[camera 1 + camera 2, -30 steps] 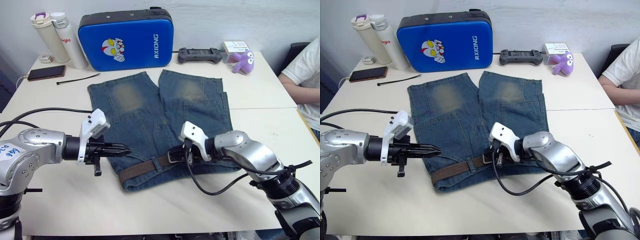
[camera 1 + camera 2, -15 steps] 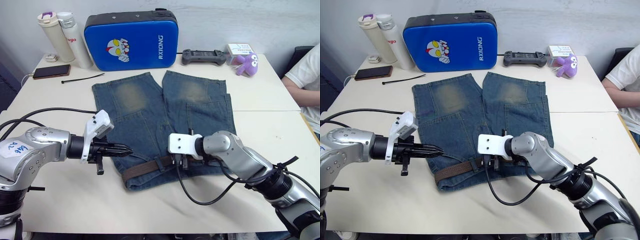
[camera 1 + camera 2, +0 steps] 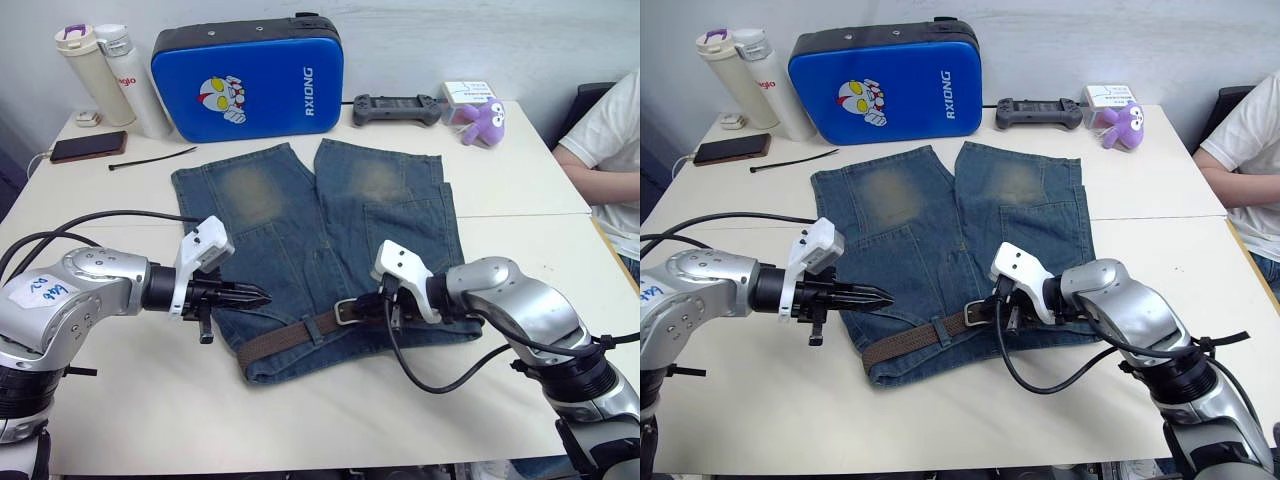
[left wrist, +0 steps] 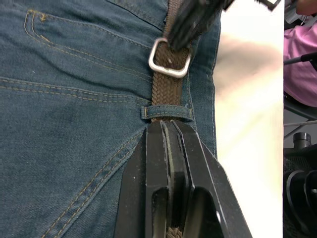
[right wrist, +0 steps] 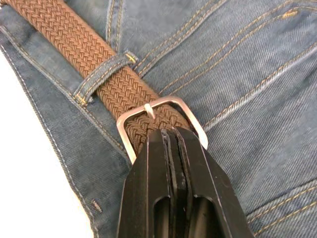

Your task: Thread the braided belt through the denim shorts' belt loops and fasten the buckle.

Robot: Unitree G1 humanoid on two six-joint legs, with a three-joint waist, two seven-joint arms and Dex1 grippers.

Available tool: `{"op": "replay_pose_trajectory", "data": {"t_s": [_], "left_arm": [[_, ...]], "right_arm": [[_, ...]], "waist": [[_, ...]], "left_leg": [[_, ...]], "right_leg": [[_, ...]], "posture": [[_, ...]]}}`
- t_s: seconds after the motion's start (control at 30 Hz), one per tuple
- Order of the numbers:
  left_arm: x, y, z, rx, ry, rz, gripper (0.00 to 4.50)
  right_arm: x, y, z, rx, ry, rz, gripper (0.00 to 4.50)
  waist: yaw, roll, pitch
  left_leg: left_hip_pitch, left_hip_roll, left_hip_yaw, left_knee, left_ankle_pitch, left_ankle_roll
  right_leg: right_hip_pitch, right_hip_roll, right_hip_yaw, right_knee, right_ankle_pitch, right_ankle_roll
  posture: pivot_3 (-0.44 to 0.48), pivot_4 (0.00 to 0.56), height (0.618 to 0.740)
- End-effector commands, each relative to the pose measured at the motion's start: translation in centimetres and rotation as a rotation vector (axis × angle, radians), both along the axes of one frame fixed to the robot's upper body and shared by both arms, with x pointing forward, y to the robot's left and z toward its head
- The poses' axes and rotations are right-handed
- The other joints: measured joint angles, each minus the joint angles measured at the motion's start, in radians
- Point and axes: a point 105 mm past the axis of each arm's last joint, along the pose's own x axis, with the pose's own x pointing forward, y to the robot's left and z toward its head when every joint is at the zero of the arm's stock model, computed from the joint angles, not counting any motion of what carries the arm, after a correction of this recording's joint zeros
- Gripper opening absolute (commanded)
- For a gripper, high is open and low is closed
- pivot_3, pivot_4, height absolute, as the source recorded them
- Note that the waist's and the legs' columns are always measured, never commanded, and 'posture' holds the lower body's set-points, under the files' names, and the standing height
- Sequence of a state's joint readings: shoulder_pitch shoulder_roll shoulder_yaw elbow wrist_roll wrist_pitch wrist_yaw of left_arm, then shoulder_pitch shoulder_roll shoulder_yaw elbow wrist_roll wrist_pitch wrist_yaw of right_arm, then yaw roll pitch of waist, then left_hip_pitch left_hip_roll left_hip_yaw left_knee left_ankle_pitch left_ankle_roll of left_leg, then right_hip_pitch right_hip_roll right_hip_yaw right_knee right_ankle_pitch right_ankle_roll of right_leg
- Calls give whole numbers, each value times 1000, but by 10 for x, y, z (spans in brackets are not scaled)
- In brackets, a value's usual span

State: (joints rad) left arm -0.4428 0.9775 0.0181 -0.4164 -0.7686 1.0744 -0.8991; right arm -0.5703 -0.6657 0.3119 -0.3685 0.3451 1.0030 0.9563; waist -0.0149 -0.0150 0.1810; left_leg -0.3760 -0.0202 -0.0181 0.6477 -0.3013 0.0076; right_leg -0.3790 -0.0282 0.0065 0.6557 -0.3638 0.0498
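Observation:
The denim shorts lie flat on the white table, waistband toward me. The braided belt runs along the waistband under a belt loop, and its silver buckle sits near the middle. My left gripper is shut and points along the belt, with its tips just short of that loop. My right gripper is shut too, its tips resting on the braid right at the buckle. The loop crosses the belt between my left gripper and the buckle.
At the back stand a blue case, two bottles, a phone, a black cable tie, a game controller and a purple plush. A person sits at the right edge.
The head view has shifted. My right gripper reached left over the buckle half a second ago and has drawn back to its right side. The left gripper holds its place.

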Motion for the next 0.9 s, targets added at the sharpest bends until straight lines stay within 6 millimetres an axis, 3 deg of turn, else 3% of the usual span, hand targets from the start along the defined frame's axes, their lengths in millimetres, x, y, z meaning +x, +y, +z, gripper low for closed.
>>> {"op": "replay_pose_trajectory", "data": {"t_s": [0.03,0.27,0.37,0.67,0.9], "left_arm": [[2,2,7,9,-36,2,0],[2,3,6,12,-35,7,0],[1,3,5,15,-36,8,0],[2,3,7,20,-47,12,0],[3,1,6,16,-51,13,0]], "right_arm": [[-4,15,8,56,-14,40,60],[-2,27,24,136,-5,48,60],[-3,27,20,117,8,57,60],[-9,21,-30,-48,126,47,60],[-6,24,-48,-131,181,19,60]], "waist": [[-4,0,0],[-12,0,0],[-12,0,0],[-14,0,0],[-13,-1,0]], "left_leg": [[0,0,0,0,0,0],[0,0,0,0,0,0],[0,0,0,-1,0,-1],[0,0,0,0,0,0],[1,0,0,0,0,0]], "right_leg": [[0,0,0,0,0,0],[-1,0,0,0,0,0],[-1,0,0,0,0,0],[-1,0,0,0,0,0],[0,0,0,0,0,0]], "posture": [[0,150,740],[0,150,740],[0,150,740],[0,150,740],[0,150,740]]}}
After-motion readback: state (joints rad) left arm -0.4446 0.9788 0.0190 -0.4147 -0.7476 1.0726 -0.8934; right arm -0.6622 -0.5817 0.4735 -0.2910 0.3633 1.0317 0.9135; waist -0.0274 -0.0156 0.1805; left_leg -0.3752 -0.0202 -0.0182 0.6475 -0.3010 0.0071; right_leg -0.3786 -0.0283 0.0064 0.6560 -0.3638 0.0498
